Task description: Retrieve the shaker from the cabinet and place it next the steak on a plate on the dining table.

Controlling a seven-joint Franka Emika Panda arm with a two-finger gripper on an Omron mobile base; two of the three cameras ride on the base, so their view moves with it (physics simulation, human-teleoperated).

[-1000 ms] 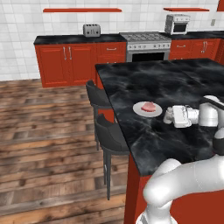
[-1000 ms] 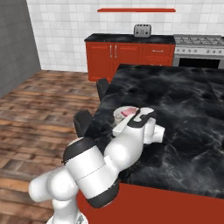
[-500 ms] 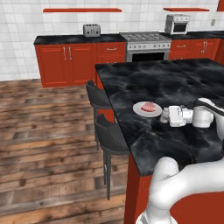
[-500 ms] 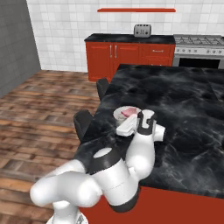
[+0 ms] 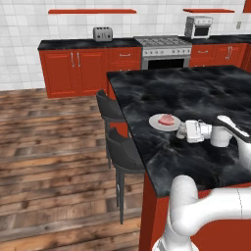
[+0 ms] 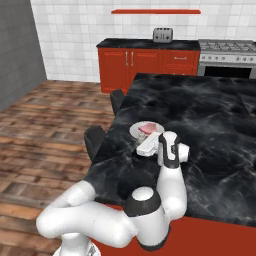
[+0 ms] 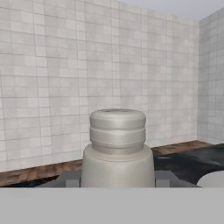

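My gripper (image 5: 184,131) is shut on the shaker (image 5: 182,129), a small grey cylinder with a lighter cap, held low over the dining table (image 5: 196,93). The shaker is just right of the white plate (image 5: 158,124) that carries the pinkish steak (image 5: 166,119). From the right base view, the hand (image 6: 148,146) hangs just in front of the plate (image 6: 138,131) and steak (image 6: 148,128). Up close in the hand view, the shaker (image 7: 117,148) stands upright between the fingers (image 7: 69,179), and the plate's rim (image 7: 214,179) shows at lower right. Whether the shaker touches the tabletop I cannot tell.
Two dark stools (image 5: 120,147) stand along the island's left side. Red base cabinets (image 5: 78,66) with a toaster (image 5: 102,34), a stove (image 5: 162,49) and a microwave (image 5: 198,26) line the back wall. Wood floor lies to the left.
The arm has carried the shaker leftward across the marble top, closer to the plate. The grip stays shut on it.
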